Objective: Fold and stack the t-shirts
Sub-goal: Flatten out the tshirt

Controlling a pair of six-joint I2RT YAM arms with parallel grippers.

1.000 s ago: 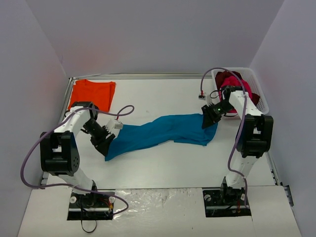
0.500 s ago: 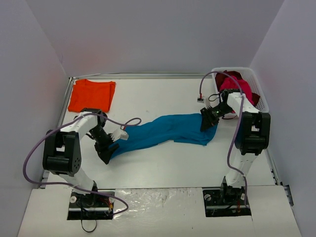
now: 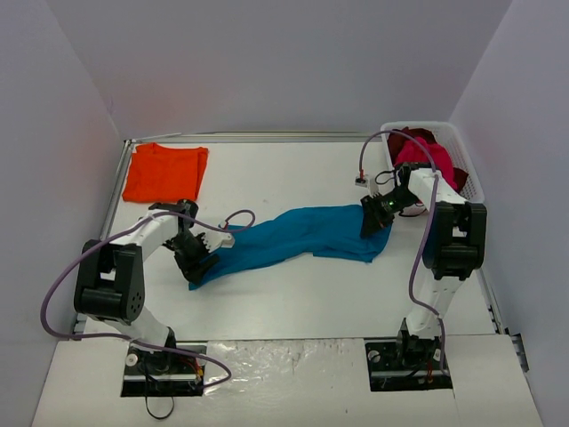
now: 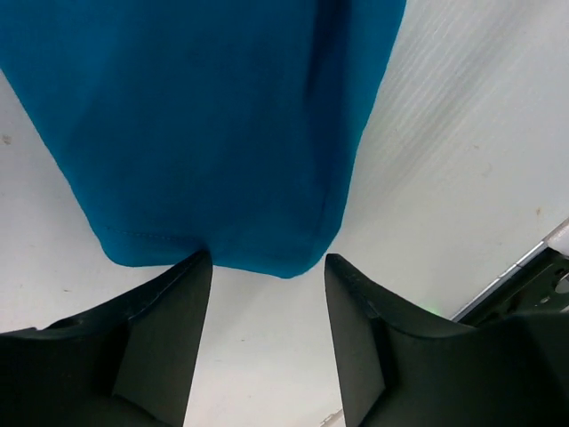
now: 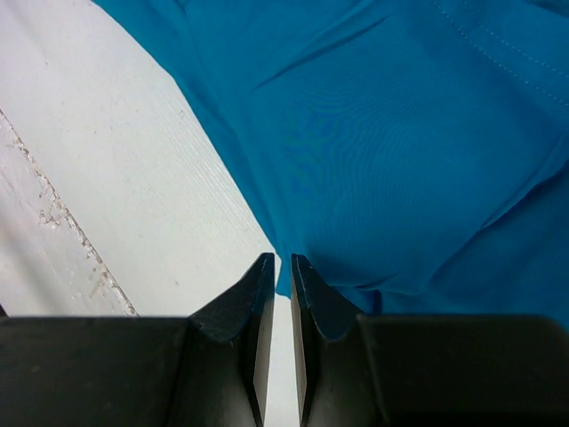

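Observation:
The teal-blue t-shirt [image 3: 302,233] lies stretched out in a long band across the middle of the table. My left gripper [image 3: 200,267] is at its lower left end. In the left wrist view it is open [image 4: 267,258], the fingertips astride the hem of the shirt [image 4: 204,124] with bare table between them. My right gripper [image 3: 372,222] is at the shirt's right end. Its jaws [image 5: 277,258] are closed to a thin slit, with the edge of the cloth [image 5: 400,133] between the tips. An orange t-shirt [image 3: 164,171] lies folded at the far left.
A white slotted basket [image 3: 471,173] stands at the far right corner, holding a magenta-pink t-shirt [image 3: 416,153] and a dark red one [image 3: 407,136]. Purple cables loop from both wrists. Grey walls close in the table on three sides.
My left gripper has come down at the shirt's lower left end and opened wider. The right gripper's jaws have narrowed at the shirt's right edge.

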